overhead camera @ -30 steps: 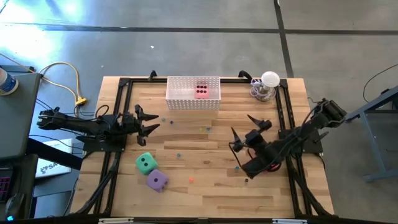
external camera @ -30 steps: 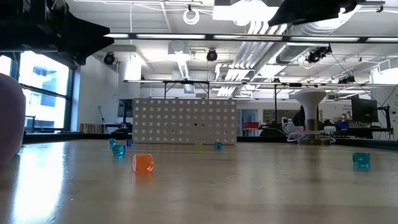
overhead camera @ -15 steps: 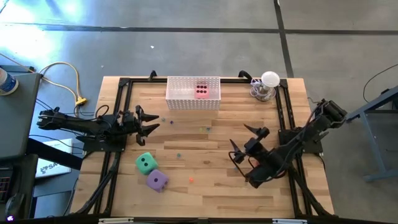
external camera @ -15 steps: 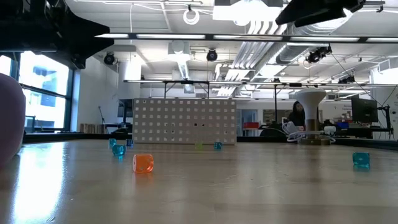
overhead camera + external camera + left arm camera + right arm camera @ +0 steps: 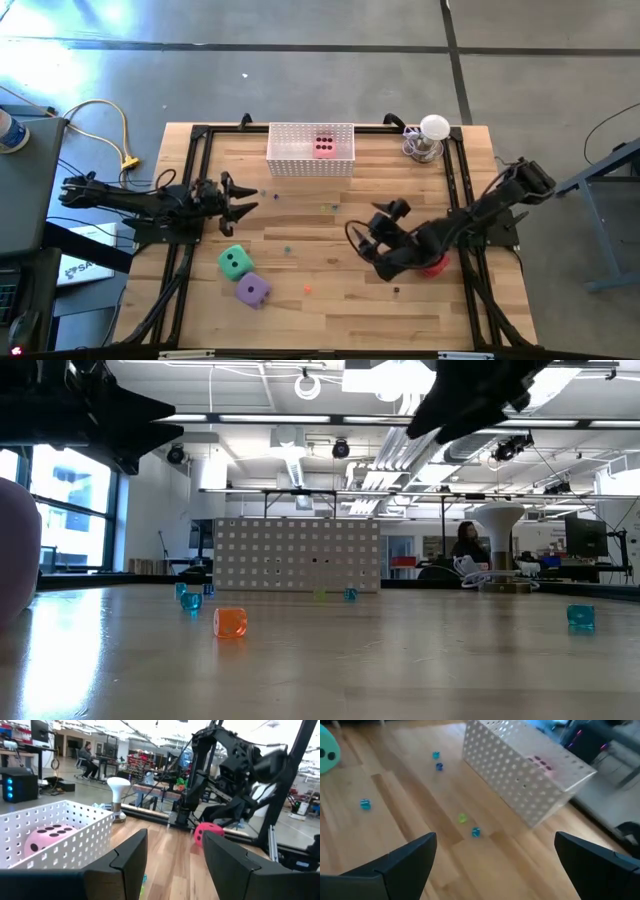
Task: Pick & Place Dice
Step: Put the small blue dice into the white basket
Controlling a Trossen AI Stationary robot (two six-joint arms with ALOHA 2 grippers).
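Observation:
The pink die [image 5: 324, 146] lies inside the white perforated basket [image 5: 290, 160] at the table's far edge; the left wrist view also shows the pink die [image 5: 47, 837]. The green die [image 5: 234, 262] and the purple die [image 5: 252, 289] rest side by side on the wood near the left. Partly hidden under the right arm, the red die [image 5: 433, 266] rests on the table. My right gripper [image 5: 366, 226] hovers open over the table's middle, left of the red die. My left gripper [image 5: 240, 196] waits open above the left side, beyond the green die.
Tiny coloured specks [image 5: 230, 622] are scattered over the wood. A white lamp-like object [image 5: 431, 134] stands at the far right corner. Black frame rails [image 5: 190, 170] run along the table's sides. A person [image 5: 468, 544] is in the room behind.
My right gripper has swung toward the table's left and a little toward the near edge, staying open. More of the red die shows beside the arm now. The left arm and the other dice have kept still.

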